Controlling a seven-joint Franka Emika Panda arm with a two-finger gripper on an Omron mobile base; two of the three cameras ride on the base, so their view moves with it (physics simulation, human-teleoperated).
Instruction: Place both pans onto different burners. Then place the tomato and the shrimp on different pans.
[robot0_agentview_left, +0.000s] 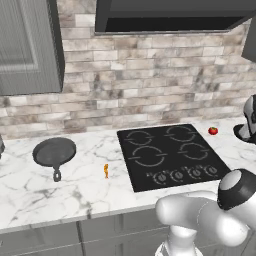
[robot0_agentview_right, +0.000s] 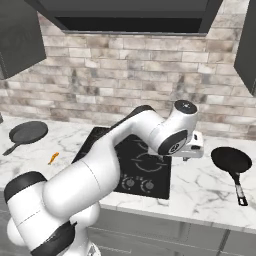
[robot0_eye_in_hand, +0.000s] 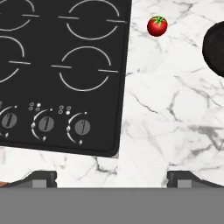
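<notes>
- Our hand (robot0_eye_in_hand: 112, 177) hangs over the marble surface (robot0_eye_in_hand: 175, 118) with its fingers spread wide apart and nothing between them; the two dark fingertips (robot0_eye_in_hand: 43, 178) show at the bottom of the hand view, over the front right corner of the cooktop (robot0_eye_in_hand: 65, 74).
- Just beyond it we see the tomato (robot0_eye_in_hand: 157, 26) sitting on the surface, right of the cooktop and near its back corner; in the left base view it (robot0_agentview_left: 213, 131) lies just off the cooktop's far right edge.
- Further right we see the black long-handled pan (robot0_agentview_right: 231, 161) resting on the surface, its handle pointing toward the front edge, apart from the cooktop (robot0_agentview_right: 135, 165).
- The burners (robot0_agentview_left: 150, 156) carry nothing.
- On the other side of the cooktop (robot0_agentview_left: 170, 155) we find the shrimp (robot0_agentview_left: 106, 171) lying on the surface, near the left edge.
- Furthest left sits the grey skillet (robot0_agentview_left: 54, 151), on the surface (robot0_agentview_left: 60, 195), its loop handle pointing forward, well apart from the cooktop.
</notes>
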